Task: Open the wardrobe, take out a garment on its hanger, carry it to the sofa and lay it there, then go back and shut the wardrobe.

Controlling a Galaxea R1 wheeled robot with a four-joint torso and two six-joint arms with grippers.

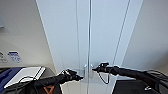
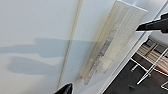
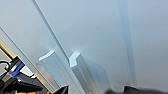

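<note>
The wardrobe (image 1: 75, 30) is shut; both grippers, left (image 1: 80, 78) and right (image 1: 93, 69), hover at its handles (image 1: 88, 68). Finger spread: cannot tell. Opening calls for gripping a handle.

Wardrobe (image 1: 100, 37) doors shut, blocking way in; handles (image 1: 88, 68) reachable.

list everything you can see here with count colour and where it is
wardrobe: one, white, straight ahead, both doors closed
door handles: two, white, vertical, either side of the centre seam, low on the doors
flat board: one, white, lower left of the head view, on a blue surface
wall label: one, blue and white, on the left wall
chair frame: one, white, thin legs over dark floor, in the left wrist view
left gripper: one, black, beside the left handle
right gripper: one, black, at the right handle
</note>
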